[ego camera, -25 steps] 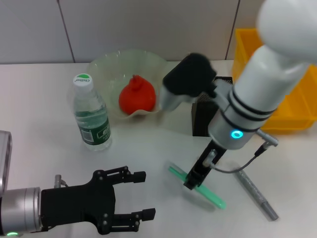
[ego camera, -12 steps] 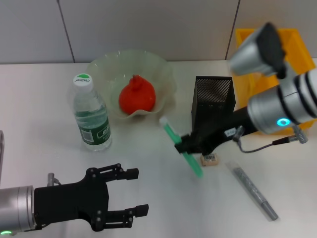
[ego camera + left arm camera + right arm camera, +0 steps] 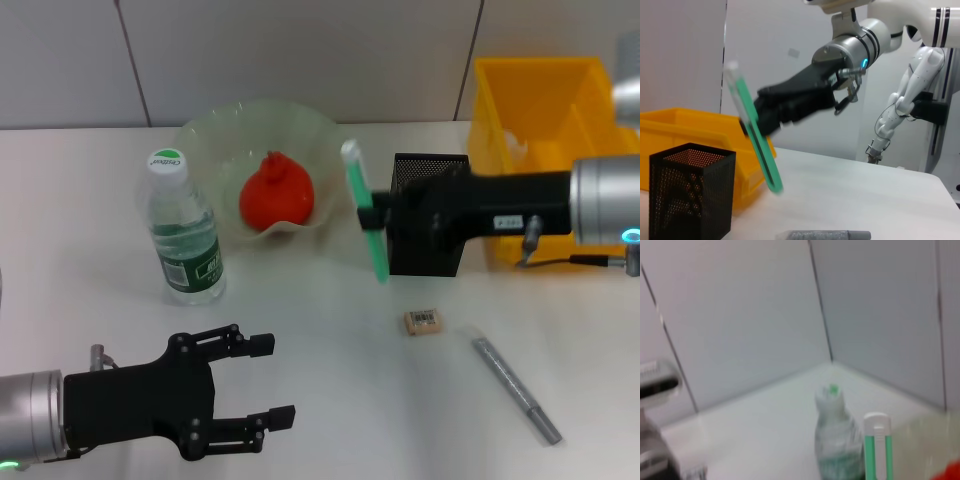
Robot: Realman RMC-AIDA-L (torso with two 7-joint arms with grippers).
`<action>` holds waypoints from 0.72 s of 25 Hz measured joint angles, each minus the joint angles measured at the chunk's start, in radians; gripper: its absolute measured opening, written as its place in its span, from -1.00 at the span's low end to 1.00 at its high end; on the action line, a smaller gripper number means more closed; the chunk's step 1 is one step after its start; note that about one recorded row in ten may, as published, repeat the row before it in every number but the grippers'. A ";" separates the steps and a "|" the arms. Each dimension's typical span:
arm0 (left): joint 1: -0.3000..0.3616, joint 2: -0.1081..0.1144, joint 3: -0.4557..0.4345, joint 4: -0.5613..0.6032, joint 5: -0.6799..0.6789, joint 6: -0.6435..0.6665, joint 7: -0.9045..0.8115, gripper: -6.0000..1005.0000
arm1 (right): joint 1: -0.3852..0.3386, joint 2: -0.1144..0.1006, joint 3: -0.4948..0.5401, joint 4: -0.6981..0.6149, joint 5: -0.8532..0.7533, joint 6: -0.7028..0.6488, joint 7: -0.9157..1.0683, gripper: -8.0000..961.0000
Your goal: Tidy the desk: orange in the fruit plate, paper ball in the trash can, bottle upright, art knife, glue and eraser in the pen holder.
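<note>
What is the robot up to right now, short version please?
Right tool shut on green art knife, held beside pen holder. Left tool open, low near table front. Eraser and grey pen lie on table.

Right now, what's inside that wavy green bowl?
The fruit plate holds the orange, resting toward its front, nub up. Nothing else shows inside, though the orange hides the patch of plate beneath it.

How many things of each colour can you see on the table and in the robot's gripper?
Green: 3, the fruit plate, the bottle, and the art knife in the right gripper
Red-orange: 1, the orange
Yellow: 1, the trash can
Black: 1, the pen holder
Beige: 1, the eraser
Grey: 1, the pen-like stick
Total: 8
</note>
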 joint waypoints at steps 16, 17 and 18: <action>-0.012 -0.001 -0.001 0.001 0.001 -0.007 0.000 0.59 | -0.029 0.000 0.192 0.177 0.370 0.004 -0.372 -0.52; -0.012 -0.001 -0.001 0.001 0.001 -0.007 0.000 0.59 | -0.024 -0.001 0.200 0.189 0.375 0.014 -0.383 -0.52; -0.013 -0.002 -0.001 0.001 0.001 -0.014 0.002 0.59 | -0.017 -0.001 0.207 0.201 0.376 0.024 -0.389 -0.51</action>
